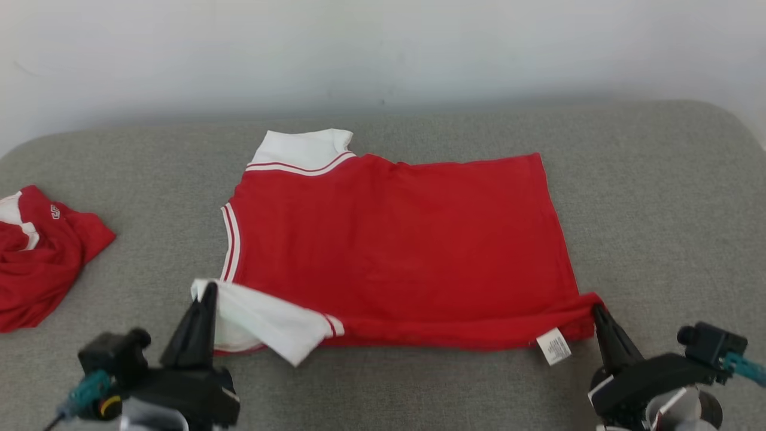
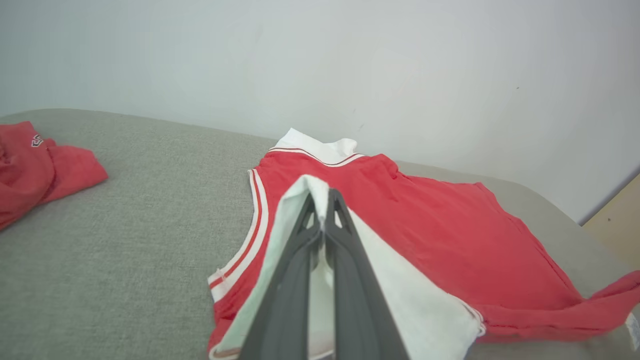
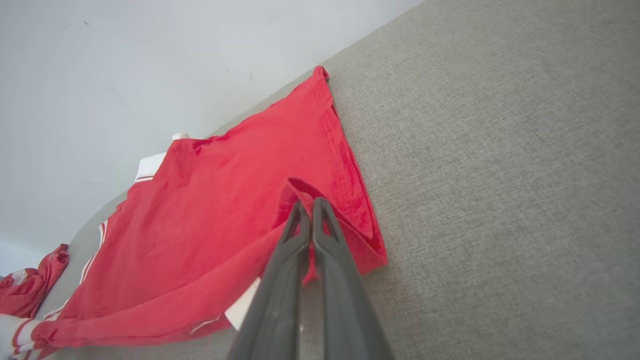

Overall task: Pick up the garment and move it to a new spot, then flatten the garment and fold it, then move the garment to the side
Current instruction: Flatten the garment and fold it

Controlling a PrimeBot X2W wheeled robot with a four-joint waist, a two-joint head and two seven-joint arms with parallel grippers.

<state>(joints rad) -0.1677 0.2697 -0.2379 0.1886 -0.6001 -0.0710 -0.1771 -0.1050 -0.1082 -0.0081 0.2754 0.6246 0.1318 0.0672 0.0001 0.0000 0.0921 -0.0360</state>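
Red garment (image 1: 395, 251) with white sleeves lies flat on grey cushion; near edge lifted, label showing.

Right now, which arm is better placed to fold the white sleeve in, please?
Left, I think: the left gripper pinches the white sleeve; the right gripper holds the garment at the opposite corner.

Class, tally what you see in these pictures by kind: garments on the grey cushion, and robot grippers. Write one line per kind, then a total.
Garments: 2, the spread red shirt and the crumpled red garment
Grippers: 2, the left gripper and the right gripper, each shut on the spread red shirt
Total: 4
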